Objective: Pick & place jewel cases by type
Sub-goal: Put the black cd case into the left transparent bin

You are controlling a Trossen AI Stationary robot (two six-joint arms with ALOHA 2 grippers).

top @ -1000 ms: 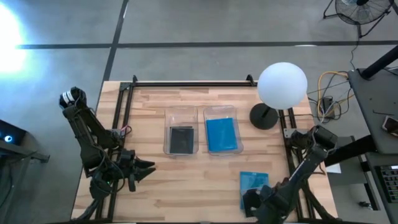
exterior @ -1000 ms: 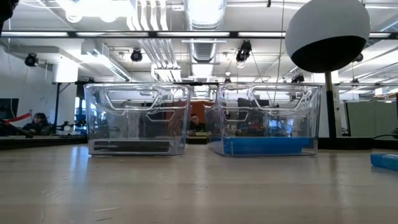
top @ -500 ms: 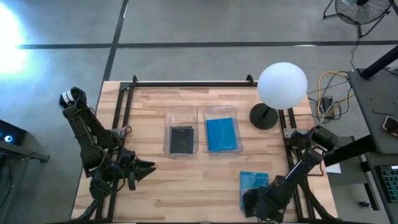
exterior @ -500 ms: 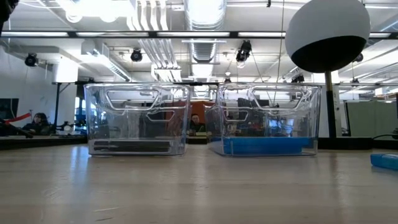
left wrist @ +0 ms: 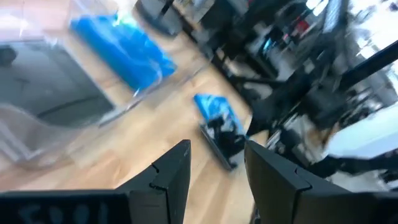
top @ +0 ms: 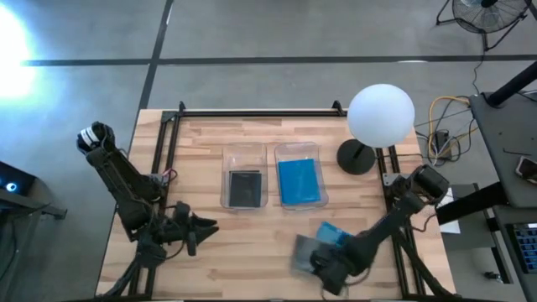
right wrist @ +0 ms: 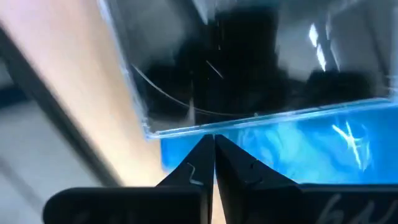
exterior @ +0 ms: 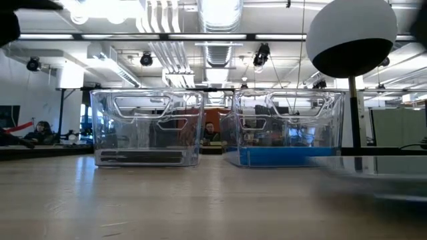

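Wooden slat table (top: 210, 243) under white globe lamp (top: 380, 115); open workshop hall behind in low view. Two clear rectangular plastic bins side by side mid-table: left bin (top: 244, 175) holds glossy dark jewel case (top: 245, 189), right bin (top: 299, 174) holds bright blue jewel cases (top: 299, 181). Right gripper (top: 321, 262), near front edge, has swung inward since half second ago, fingers pinched on edge of dark-lidded jewel case (top: 305, 254), dragged off loose blue case (top: 335, 236), itself shifted inward. Left gripper (top: 204, 226) moved slightly inward, fingers apart, holding nothing.
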